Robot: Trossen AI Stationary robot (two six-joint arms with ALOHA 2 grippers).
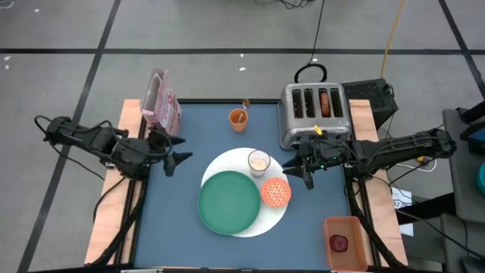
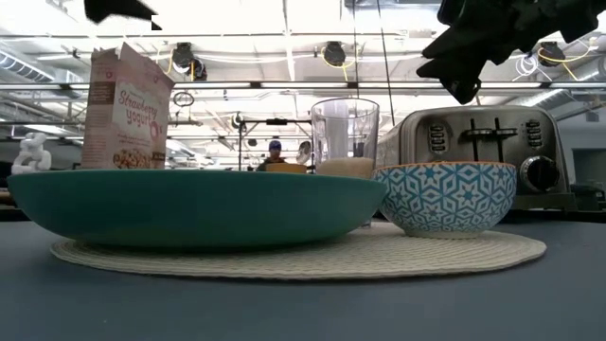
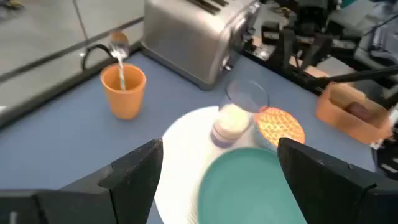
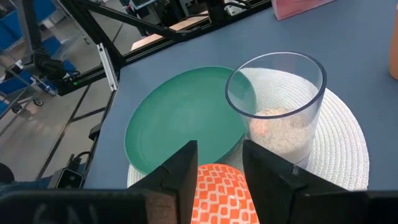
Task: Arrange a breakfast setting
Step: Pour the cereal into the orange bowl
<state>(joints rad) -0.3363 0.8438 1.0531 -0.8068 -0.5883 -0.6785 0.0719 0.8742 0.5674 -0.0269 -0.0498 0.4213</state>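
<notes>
Three pieces are already set on the white disc (image 1: 227, 168): green plate (image 1: 227, 201), milky glass (image 1: 259, 161) and patterned bowl (image 1: 276, 192). Right tool (image 1: 307, 171) is hung just above the bowl, part-open, nothing gripped. Left tool (image 1: 176, 157), spread and empty, is moving near the cereal box. Cereal box probably gets fetched next.

Green plate (image 1: 228, 202), milky glass (image 1: 259, 161) and patterned bowl (image 1: 276, 192) sit on white round placemat (image 1: 227, 164), desk centre.
</notes>
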